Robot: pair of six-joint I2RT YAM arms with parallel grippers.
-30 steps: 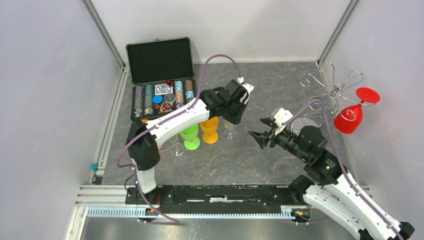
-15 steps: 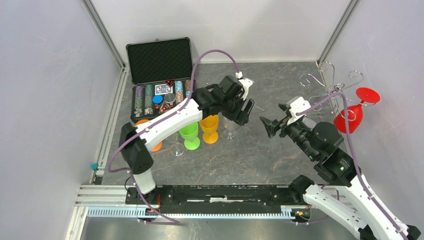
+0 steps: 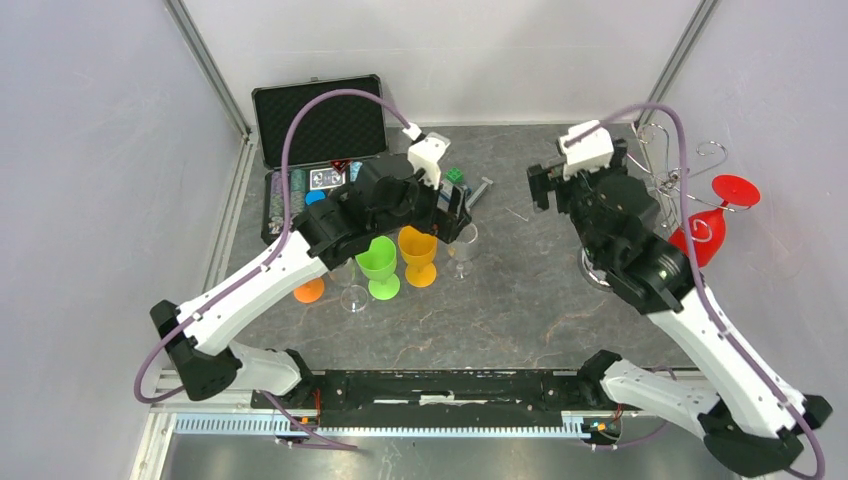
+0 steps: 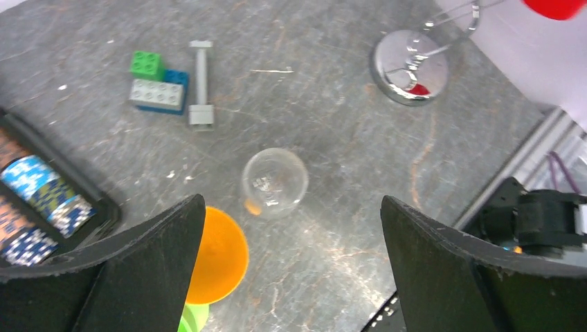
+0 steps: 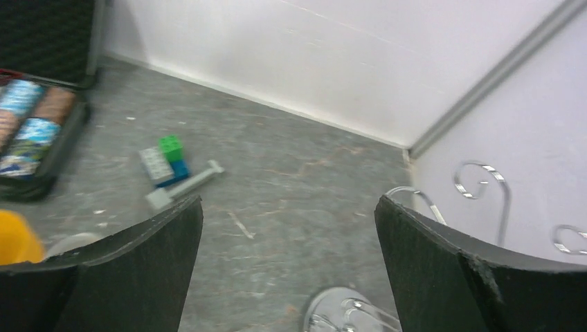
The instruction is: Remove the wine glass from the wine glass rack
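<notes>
Right arm covers most of the wine glass rack (image 3: pixel 672 172) base in the top view, and the left arm cuts off part of the foam-lined chip case (image 3: pixel 318 125). Left hand (image 4: pixel 291 277) is spread wide and empty, over a clear glass (image 4: pixel 274 182) upright on the grey stone-look table (image 4: pixel 346 228). Right hand (image 5: pixel 287 270) is wide apart too, holding nothing. Red wine glass (image 3: pixel 700 232) hangs tilted, foot up, on a curled silver wire hook at far right by the wall. Rack base is round shiny metal.
</notes>
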